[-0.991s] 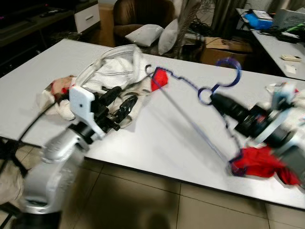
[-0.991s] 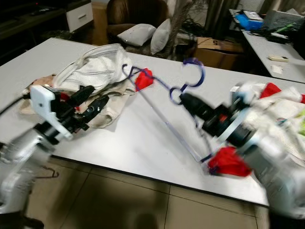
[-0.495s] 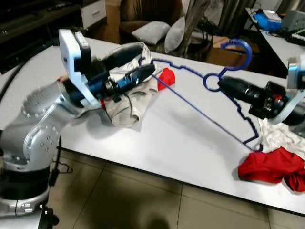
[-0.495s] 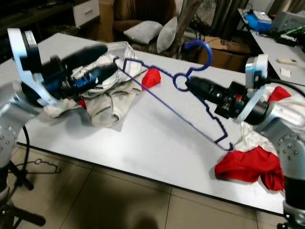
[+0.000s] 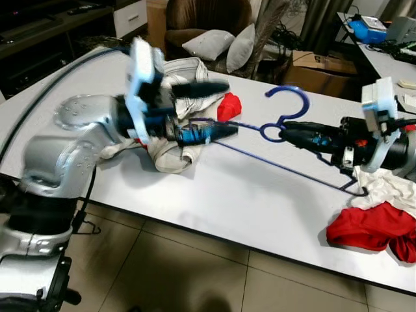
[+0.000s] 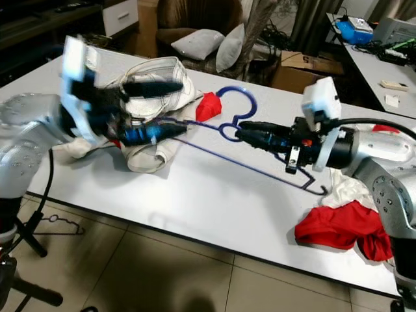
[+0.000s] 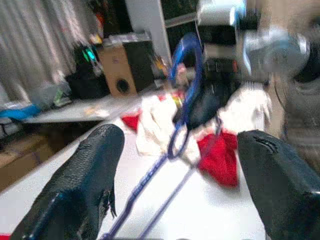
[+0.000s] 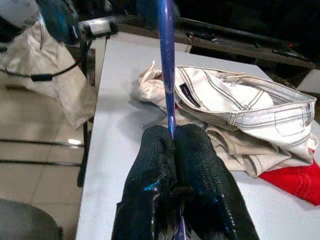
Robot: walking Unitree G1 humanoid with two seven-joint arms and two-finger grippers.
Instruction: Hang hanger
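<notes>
A: Where's the hanger [image 5: 286, 140]?
B: Over the table [image 5: 247, 195], right gripper [image 5: 286, 132] clamped at its neck below the hook.
A: The left gripper [image 5: 218, 110]?
B: 2 fingers apart, by the hanger's far end, above the clothes [image 6: 156, 97].

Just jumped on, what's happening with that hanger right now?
The right end effector is clamped on the blue hanger just below its hook, holding it above the white table. The left end effector, fingers spread, sits at the hanger's far end beside the white trousers. Red cloth lies nearby. Nothing is hung yet.
</notes>
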